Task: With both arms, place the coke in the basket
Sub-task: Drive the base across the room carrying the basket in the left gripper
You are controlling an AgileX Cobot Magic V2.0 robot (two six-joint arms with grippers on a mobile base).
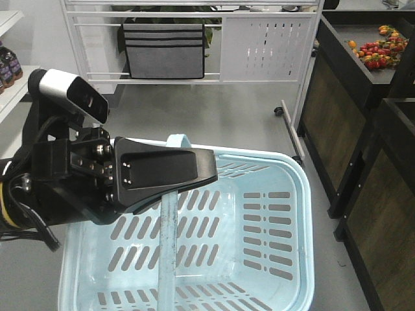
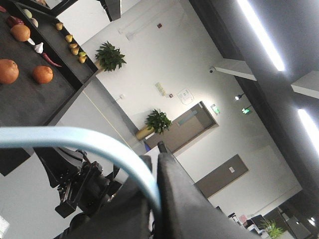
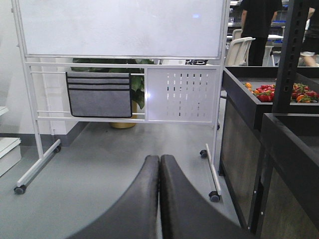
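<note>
The pale blue basket (image 1: 303, 194) fills the lower front view, and nothing lies inside it. Its flat blue handle (image 1: 168, 246) runs up through my left gripper (image 1: 209, 173), which is shut on it. In the left wrist view the same handle (image 2: 75, 137) curves in between the two black fingers (image 2: 189, 199) of the left gripper (image 2: 157, 149). My right gripper (image 3: 159, 158) is shut with nothing between its pads and points level at the white board stand; it does not show in the front view. The coke is out of view in every frame.
A white wheeled board stand (image 1: 259, 45) with a grey pocket organiser (image 1: 165, 48) stands ahead. Dark produce stands (image 1: 350, 97) with tomatoes (image 1: 382, 52) line the right. A shelf with bottles (image 1: 8, 68) is at far left. Oranges (image 2: 42, 73) lie on a dark display.
</note>
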